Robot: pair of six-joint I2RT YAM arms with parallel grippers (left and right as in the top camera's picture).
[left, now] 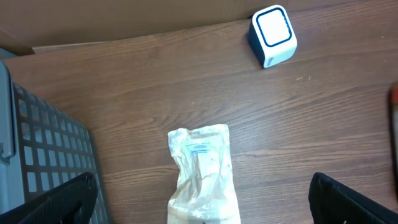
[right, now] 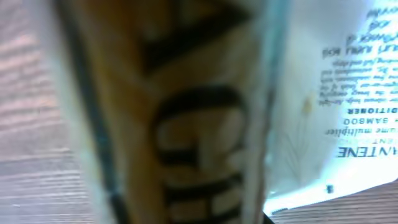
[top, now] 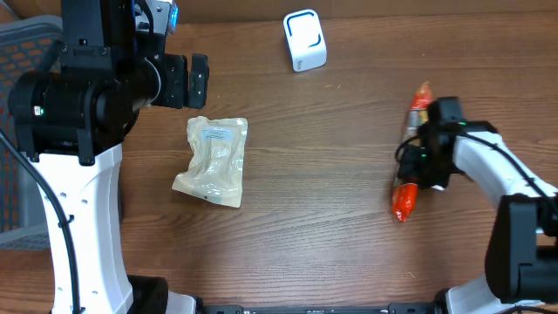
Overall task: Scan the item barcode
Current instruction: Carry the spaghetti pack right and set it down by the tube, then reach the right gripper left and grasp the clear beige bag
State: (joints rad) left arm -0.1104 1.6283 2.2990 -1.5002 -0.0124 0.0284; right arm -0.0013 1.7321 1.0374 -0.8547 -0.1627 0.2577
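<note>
Since your right tool point(top: 425, 155) grips the orange packet point(top: 404, 202) mid-length at 3 o'clock, its ends are free for the scanner point(top: 304, 40) at 12 o'clock, while your left tool point(top: 196, 80) hangs open.

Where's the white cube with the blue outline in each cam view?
Overhead: white cube, top edge, just right of centre.
Left wrist: white cube, upper right.
Right wrist: not in it; held item fills the frame.
Shared landmark: pale pouch, below-left of the cube in overhead and left wrist.

Mock checkout bench point(top: 331, 174): scanner point(top: 304, 40), basket point(top: 26, 52)
</note>
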